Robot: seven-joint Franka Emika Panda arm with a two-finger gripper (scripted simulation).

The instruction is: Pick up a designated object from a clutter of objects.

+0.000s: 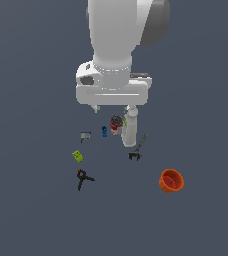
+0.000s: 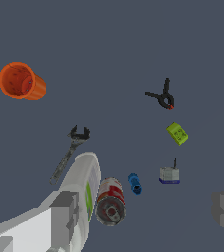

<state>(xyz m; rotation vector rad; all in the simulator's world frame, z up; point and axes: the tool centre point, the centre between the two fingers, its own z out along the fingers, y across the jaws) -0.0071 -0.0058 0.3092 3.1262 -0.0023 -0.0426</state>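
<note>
The designated object is a tiny bright-blue knobby piece, next to the red-and-white can and the tall white bottle. In the wrist view the blue piece lies between the can and a small grey block. My gripper hangs above and just behind this group, jaws wide open and empty. In the wrist view the gripper has one finger in front of the bottle, the other at the frame edge.
A grey block, green box and black clamp lie toward the exterior view's left. A dark wrench and an orange bowl lie toward its right. The arm's body hides the area behind the clutter.
</note>
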